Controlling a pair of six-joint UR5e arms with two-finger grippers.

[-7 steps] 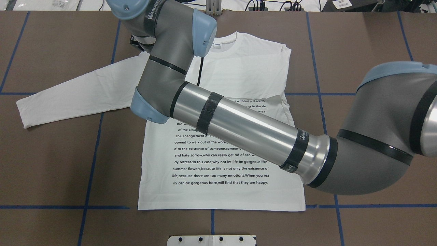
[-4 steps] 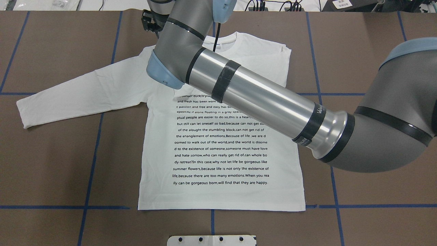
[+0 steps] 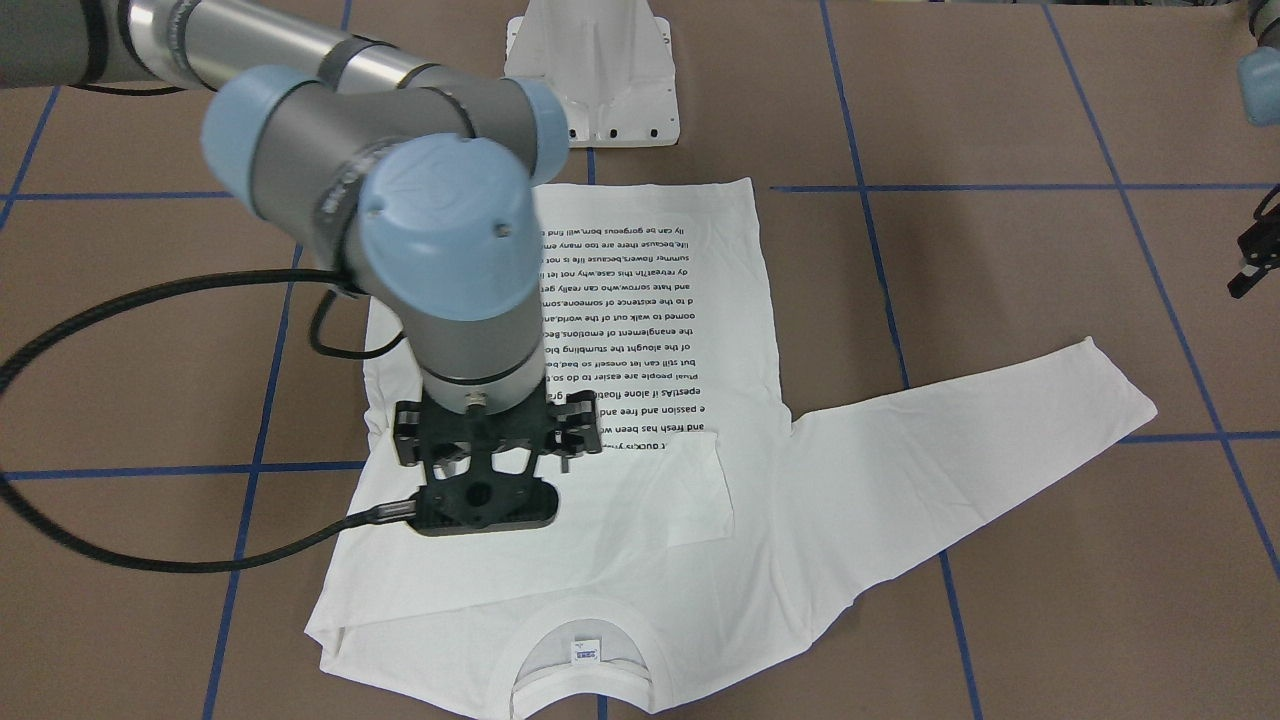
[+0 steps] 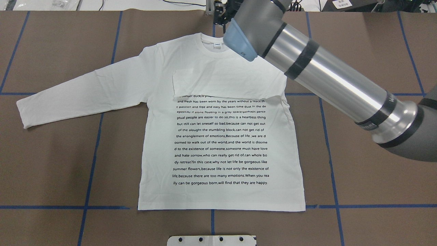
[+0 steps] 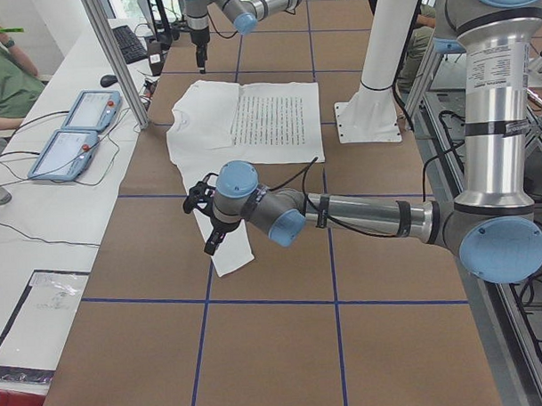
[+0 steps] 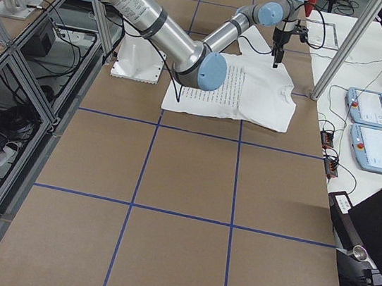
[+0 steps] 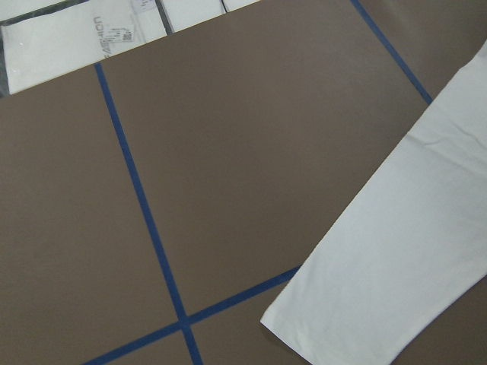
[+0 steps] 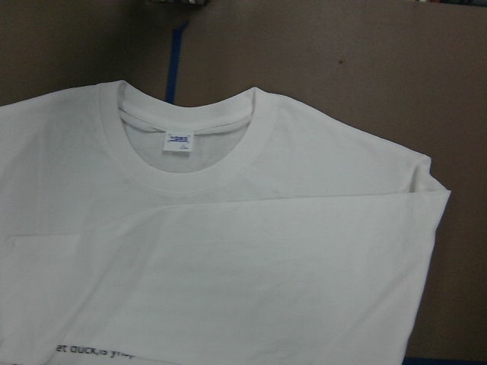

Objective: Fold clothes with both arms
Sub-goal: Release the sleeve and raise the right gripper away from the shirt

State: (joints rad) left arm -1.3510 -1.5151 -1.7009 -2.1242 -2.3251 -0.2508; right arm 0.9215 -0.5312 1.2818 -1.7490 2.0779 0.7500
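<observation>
Exterior front-facing shows the right gripper (image 3: 485, 497) over the T-shirt (image 3: 650, 560), largely hidden overhead; clenched or released, cannot tell.

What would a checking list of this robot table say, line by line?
Surface: brown table, blue tape grid.
Job's things: white T-shirt lies print up; one sleeve folded across the chest, other sleeve stretched out.
Clutter: nothing seen.
Grippers: right pincer hangs near the collar; left pincer by the stretched sleeve's cuff; open or shut unclear.
Cables: black cable loops from right wrist.
Surroundings: white pedestal, two tablets on side bench.
</observation>
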